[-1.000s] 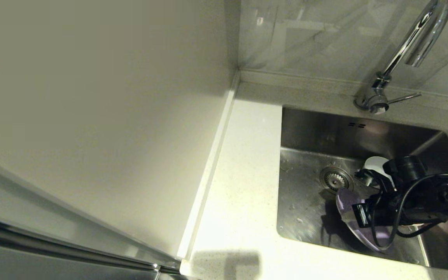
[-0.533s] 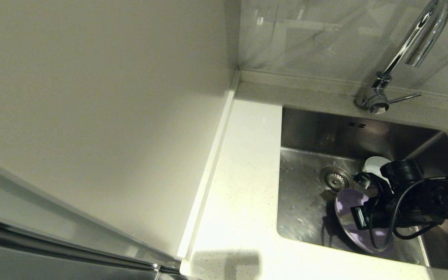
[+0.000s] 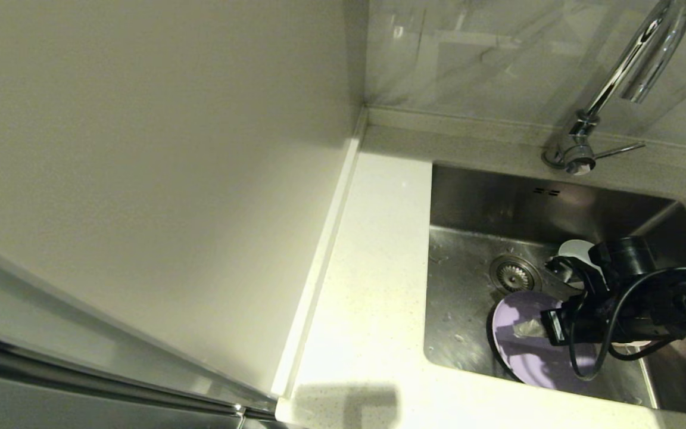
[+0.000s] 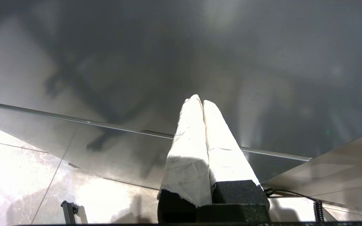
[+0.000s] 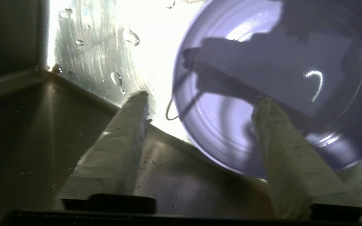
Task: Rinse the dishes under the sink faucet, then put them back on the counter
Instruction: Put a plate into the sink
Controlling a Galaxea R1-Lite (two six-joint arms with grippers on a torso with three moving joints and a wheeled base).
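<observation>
The lilac plate lies face up on the floor of the steel sink, near its front wall. My right gripper hangs just above it, open. In the right wrist view one taped finger crosses the plate, the other finger is over bare wet steel, and the rim runs between them. A pale bowl shows behind the right wrist. The pink bowl is hidden. The chrome faucet stands behind the sink, with no water running. My left gripper is shut and empty, away from the sink.
The drain strainer sits just behind the plate. The faucet's side lever points right. White counter runs along the sink's left side, bounded by a raised strip and a plain wall. The left gripper faces a grey metal panel.
The plate was tilted up on edge at the right gripper a second ago. It has dropped and now lies almost flat, further left and forward. The right gripper has barely moved.
</observation>
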